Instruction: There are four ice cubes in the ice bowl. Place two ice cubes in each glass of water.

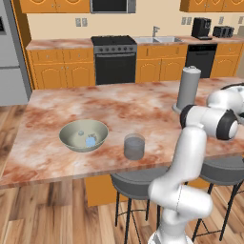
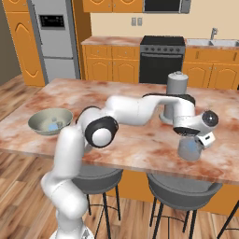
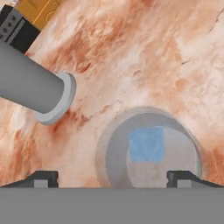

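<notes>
the tall grey cylinder (image 2: 176, 95) stood just behind the right glass (image 2: 189, 149), crowding that side. open counter (image 1: 119, 107) lay between it, the left glass (image 1: 134, 146) and the bowl (image 1: 84, 135), all well apart.

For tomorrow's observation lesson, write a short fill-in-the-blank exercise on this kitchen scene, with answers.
1. The light-blue ice cube under the gripper lies inside a ____.
2. The gripper's jaws stand ____.
3. The ice bowl rests on the ____.
4. The tall grey cylinder stands ____ on the counter.

Answers: glass; open; counter; upright
</notes>
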Controlling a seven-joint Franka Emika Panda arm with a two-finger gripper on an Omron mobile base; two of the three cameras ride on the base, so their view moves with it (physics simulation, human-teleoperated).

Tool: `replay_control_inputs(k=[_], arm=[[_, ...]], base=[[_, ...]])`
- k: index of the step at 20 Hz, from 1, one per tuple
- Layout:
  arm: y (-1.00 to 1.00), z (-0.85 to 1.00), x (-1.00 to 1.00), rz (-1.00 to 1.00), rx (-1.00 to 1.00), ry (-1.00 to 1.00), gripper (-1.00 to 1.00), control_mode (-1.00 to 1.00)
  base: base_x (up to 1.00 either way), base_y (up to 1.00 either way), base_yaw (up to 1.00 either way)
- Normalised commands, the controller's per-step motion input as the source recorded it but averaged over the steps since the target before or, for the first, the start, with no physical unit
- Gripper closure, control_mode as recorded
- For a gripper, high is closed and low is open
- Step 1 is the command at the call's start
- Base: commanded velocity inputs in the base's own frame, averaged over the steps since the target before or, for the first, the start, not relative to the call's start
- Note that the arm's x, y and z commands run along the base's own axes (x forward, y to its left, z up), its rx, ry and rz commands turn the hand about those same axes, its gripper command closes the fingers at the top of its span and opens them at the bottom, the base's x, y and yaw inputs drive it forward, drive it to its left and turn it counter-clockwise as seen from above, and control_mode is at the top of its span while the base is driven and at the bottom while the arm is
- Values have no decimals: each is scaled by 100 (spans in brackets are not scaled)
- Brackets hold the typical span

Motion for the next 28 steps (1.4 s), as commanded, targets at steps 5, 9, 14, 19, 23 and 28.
replay_control_inputs(k=[5,9,14,19,23,28], arm=[[100,27,-62,15,-8,-1,-100,-100],[100,68,-32,17,-4,0,-100,-100],[100,96,-5,25,-6,5,-100,-100],[100,78,-4,23,-7,15,-100,-100],[100,56,-1,22,-7,20,-100,-100],[100,28,-2,20,-6,21,-100,-100]], base=[[0,0,0],[0,0,0],[0,0,0],[0,0,0],[0,0,0],[0,0,0]])
